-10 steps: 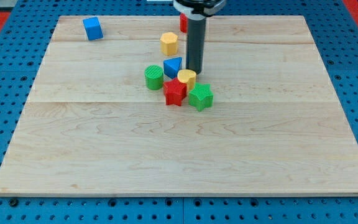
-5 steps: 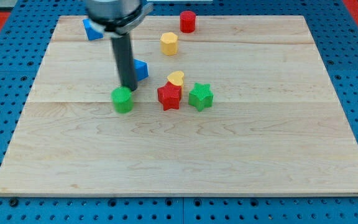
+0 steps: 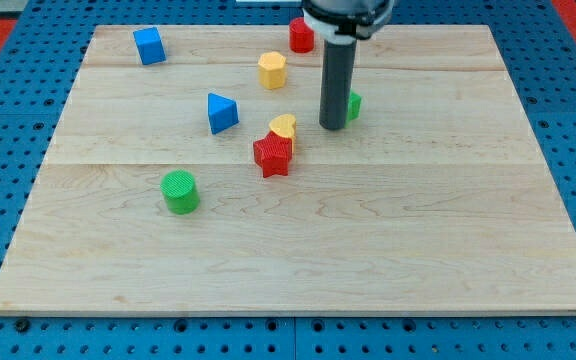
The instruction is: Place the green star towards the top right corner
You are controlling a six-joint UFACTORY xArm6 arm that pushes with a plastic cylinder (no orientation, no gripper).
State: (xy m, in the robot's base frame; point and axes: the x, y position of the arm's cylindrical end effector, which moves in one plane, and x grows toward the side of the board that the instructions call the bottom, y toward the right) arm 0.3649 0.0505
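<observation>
The green star (image 3: 353,104) lies right of the board's middle, mostly hidden behind my rod; only its right edge shows. My tip (image 3: 332,126) rests on the board just left of and below the star, touching or nearly touching it. The red star (image 3: 272,155) and the yellow heart-like block (image 3: 283,126) lie together to the left of my tip.
A blue triangular block (image 3: 222,112) lies left of the middle. A green cylinder (image 3: 179,191) lies lower left. A yellow hexagonal block (image 3: 272,70) and a red cylinder (image 3: 300,36) lie near the top. A blue cube (image 3: 149,46) sits at the top left of the wooden board (image 3: 448,250).
My tip swung from the left, by the green cylinder, over to the right. The green star moved up and right from beside the red star. The green cylinder slid down and left.
</observation>
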